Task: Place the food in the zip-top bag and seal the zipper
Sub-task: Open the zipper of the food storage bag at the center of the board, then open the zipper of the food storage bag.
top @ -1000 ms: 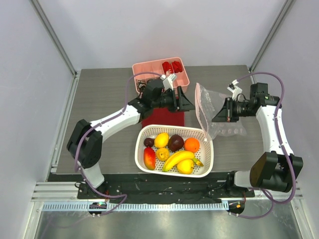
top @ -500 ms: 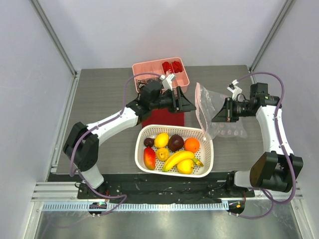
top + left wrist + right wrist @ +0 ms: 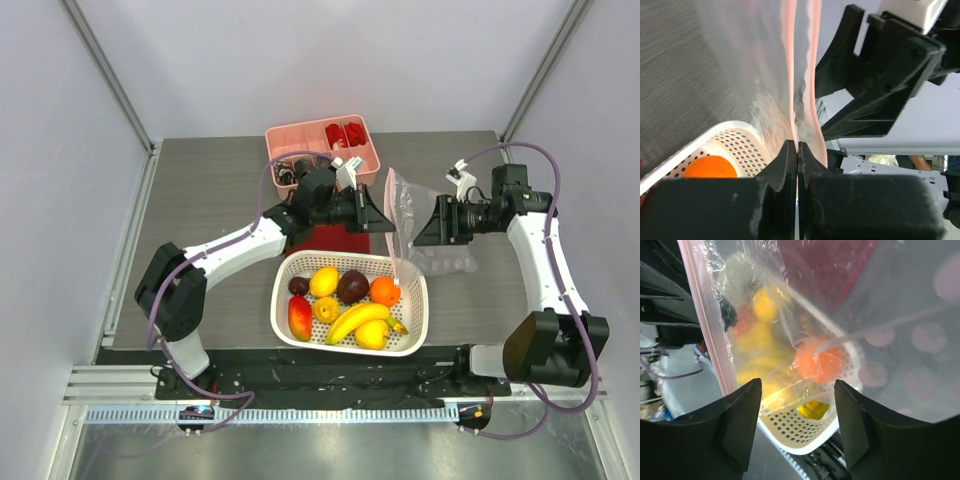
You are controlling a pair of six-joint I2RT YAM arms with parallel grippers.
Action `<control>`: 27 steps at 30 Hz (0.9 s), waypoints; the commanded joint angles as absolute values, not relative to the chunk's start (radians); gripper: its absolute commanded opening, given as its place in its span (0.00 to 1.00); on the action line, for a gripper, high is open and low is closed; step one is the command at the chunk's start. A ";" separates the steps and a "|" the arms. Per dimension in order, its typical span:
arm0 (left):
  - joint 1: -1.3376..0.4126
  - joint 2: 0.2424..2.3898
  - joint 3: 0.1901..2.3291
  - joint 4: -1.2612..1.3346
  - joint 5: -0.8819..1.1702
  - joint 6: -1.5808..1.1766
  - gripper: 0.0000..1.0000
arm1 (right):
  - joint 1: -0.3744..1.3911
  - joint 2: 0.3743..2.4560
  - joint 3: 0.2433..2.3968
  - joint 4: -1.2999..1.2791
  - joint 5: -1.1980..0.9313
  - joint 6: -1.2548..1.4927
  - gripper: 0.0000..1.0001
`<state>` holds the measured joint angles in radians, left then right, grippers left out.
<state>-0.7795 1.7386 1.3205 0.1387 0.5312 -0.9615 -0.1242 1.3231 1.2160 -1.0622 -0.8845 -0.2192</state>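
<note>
The clear zip-top bag [image 3: 408,212] hangs upright between my two grippers, and its lower part trails above the table. My left gripper [image 3: 380,214] is shut on the bag's pink zipper [image 3: 792,100] strip, pinched at the fingertips [image 3: 790,152]. My right gripper [image 3: 428,224] stands open over the bag's body, with the plastic right in front of its fingers. In the right wrist view the bag [image 3: 805,315] fills the space ahead of its gripper [image 3: 797,412]. The food lies in the white basket [image 3: 415,330]: banana [image 3: 357,320], orange [image 3: 385,291], lemon [image 3: 324,281], plum [image 3: 352,286], mango [image 3: 299,317].
A pink tray [image 3: 300,140] with small red and dark items stands at the back behind the left arm. A dark red mat [image 3: 330,238] lies between the tray and the basket. The basket's far rim sits just below the hanging bag.
My left gripper moved right and shut on the bag's zipper edge. My right gripper let go of the bag and opened. The bag shifted slightly left.
</note>
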 commanded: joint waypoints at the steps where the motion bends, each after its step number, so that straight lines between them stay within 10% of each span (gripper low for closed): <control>1: -0.778 1.715 1.353 0.121 0.500 -0.946 0.00 | -0.112 1.252 1.304 -0.948 -0.761 -0.152 0.67; 22: -0.805 1.753 1.436 0.061 0.459 -0.957 0.00 | 0.212 1.244 1.350 -0.882 -0.456 -0.140 0.63; 27: -0.796 1.737 1.427 0.034 0.469 -0.927 0.00 | 0.219 1.247 1.356 -0.888 -0.333 -0.147 0.22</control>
<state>-0.7982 1.7557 1.4021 0.0422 0.4686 -0.9615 0.2134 1.2510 1.3384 -0.9081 -0.4530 -0.1356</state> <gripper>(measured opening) 0.017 0.367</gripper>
